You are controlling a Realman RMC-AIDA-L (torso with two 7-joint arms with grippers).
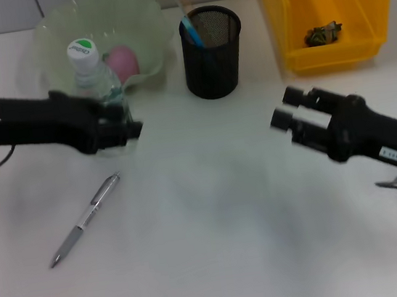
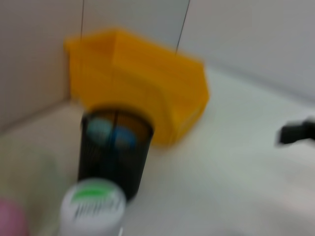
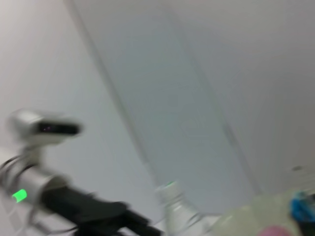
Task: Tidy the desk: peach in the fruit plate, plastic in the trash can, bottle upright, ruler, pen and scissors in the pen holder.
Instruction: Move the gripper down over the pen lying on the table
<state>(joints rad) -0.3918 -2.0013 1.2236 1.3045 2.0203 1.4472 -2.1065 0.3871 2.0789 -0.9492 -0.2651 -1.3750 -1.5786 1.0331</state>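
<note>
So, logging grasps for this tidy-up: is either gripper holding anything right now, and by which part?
The left gripper is part open in front of the upright bottle, not holding it. The right gripper hangs over the table, holding nothing.

Head camera looks down over the whole bench [image 1: 217, 234]. Left wrist camera sits close behind the bottle [image 2: 92, 213], facing the pen holder [image 2: 114, 152]; the right wrist camera, tilted upward, shares that bottle [image 3: 177, 209].

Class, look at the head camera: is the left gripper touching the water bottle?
Not touching. In the head view the left gripper only overlaps the lower body of the upright bottle, part open and not closed around it.
</note>
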